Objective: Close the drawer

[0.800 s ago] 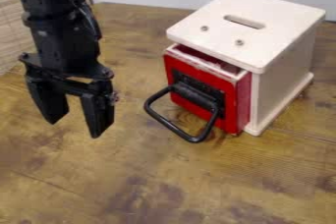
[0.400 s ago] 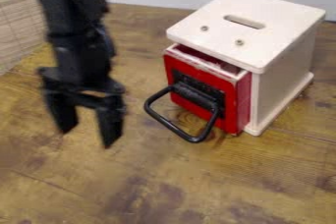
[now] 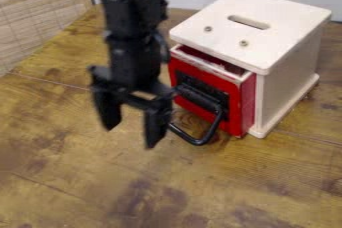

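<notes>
The red drawer (image 3: 230,94) sticks partly out of the front of the cream-white cabinet (image 3: 267,32). It has a black front plate and a large black looped handle (image 3: 198,124) hanging low toward the table. My black gripper (image 3: 131,122) hangs just left of the handle with its two fingers pointing down and spread apart, holding nothing. The right finger (image 3: 155,124) covers the handle's left end; I cannot tell whether they touch.
The wooden table (image 3: 241,187) runs to the front and right. A woven mat or wall (image 3: 40,17) lies at the far left. The cabinet top has a slot (image 3: 249,20).
My gripper has moved to the right across the table, from well left of the drawer to right beside its handle. The drawer has not moved.
</notes>
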Robot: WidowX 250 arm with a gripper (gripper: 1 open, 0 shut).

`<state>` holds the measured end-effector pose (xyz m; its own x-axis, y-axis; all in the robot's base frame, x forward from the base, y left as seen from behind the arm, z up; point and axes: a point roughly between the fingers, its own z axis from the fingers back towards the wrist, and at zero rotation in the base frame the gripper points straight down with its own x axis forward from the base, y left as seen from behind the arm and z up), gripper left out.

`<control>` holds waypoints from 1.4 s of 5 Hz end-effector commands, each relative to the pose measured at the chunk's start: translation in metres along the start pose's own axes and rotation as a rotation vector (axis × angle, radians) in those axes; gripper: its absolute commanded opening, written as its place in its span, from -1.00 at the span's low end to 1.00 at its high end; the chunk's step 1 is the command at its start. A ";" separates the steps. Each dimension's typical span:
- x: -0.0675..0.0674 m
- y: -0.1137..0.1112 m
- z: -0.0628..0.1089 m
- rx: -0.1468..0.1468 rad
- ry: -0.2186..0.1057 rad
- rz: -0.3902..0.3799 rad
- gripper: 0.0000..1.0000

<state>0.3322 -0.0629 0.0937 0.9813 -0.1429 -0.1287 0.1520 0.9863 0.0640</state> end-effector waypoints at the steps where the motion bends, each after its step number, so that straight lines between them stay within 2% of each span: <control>1: 0.017 -0.011 0.018 0.021 -0.072 -0.021 1.00; 3: 0.039 -0.008 0.016 0.036 -0.089 -0.005 1.00; 4: 0.046 -0.010 0.014 0.039 -0.094 0.001 1.00; 7: 0.041 -0.007 0.005 0.042 -0.099 0.029 1.00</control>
<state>0.3710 -0.0719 0.0741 0.9912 -0.1046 -0.0817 0.1128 0.9883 0.1030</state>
